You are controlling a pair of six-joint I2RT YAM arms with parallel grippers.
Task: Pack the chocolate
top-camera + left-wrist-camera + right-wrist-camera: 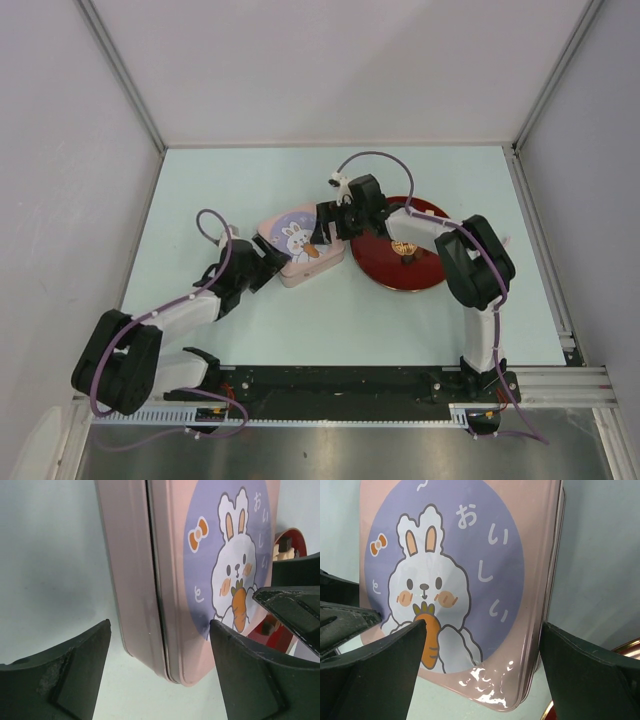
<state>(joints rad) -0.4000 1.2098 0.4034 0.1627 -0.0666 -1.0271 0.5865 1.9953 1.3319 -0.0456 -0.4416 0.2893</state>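
A pink square tin (297,243) with a bunny lid lies shut on the table. A few small chocolate chunks (404,248) lie on the red plate (420,275) right of it. My left gripper (268,268) is open at the tin's near-left corner, and that corner of the tin (175,580) sits between its fingers (160,630). My right gripper (330,222) is open over the tin's right side, straddling a corner of the lid (460,555) in its wrist view (482,630). Cream chunks (282,550) show past the tin.
The red plate's rim shows in the left wrist view (290,532) and the right wrist view (630,647). Each gripper's fingers appear in the other's view, close over the tin. Grey walls enclose the table on three sides.
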